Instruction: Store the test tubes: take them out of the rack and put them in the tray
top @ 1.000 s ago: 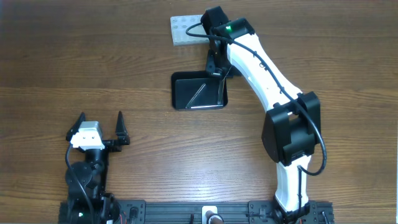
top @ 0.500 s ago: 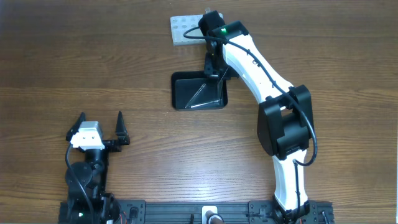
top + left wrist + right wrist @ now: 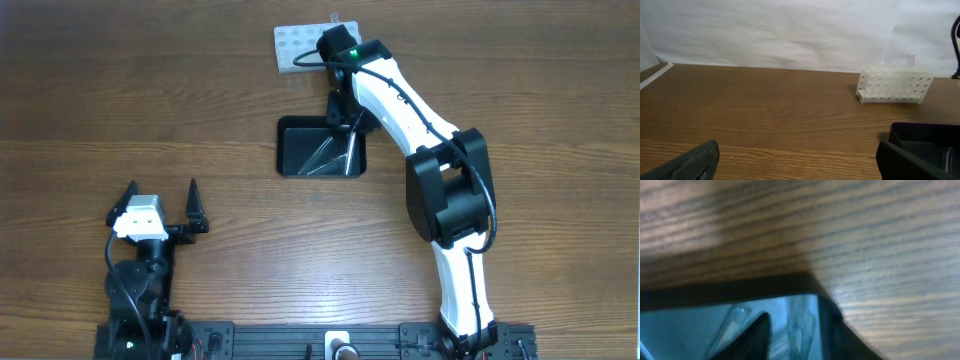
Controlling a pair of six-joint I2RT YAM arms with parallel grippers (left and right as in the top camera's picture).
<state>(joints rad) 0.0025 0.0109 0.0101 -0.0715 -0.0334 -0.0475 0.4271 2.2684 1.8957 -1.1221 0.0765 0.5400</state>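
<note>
The white tube rack (image 3: 298,46) stands at the table's far side, with one clear tube (image 3: 333,18) upright at its right end. Seen from the left wrist, the rack (image 3: 895,85) and that tube (image 3: 910,59) stand beyond the black tray (image 3: 927,137). The black tray (image 3: 287,150) lies just in front of the rack with clear tubes (image 3: 320,152) inside. My right gripper (image 3: 346,118) hangs low over the tray's far right corner. Its fingers (image 3: 757,332) are close together on a clear tube (image 3: 795,332) above the tray's floor. My left gripper (image 3: 161,190) rests open at the near left.
Bare wooden table surrounds the tray and the rack. The right arm (image 3: 400,100) slants across the table's right half from its base at the near edge. A white backdrop (image 3: 790,30) closes off the far side.
The right arm has swung left and lowered its gripper into the tray's far right corner. A further clear tube now shows at the tray's right side. The left arm has not moved.
</note>
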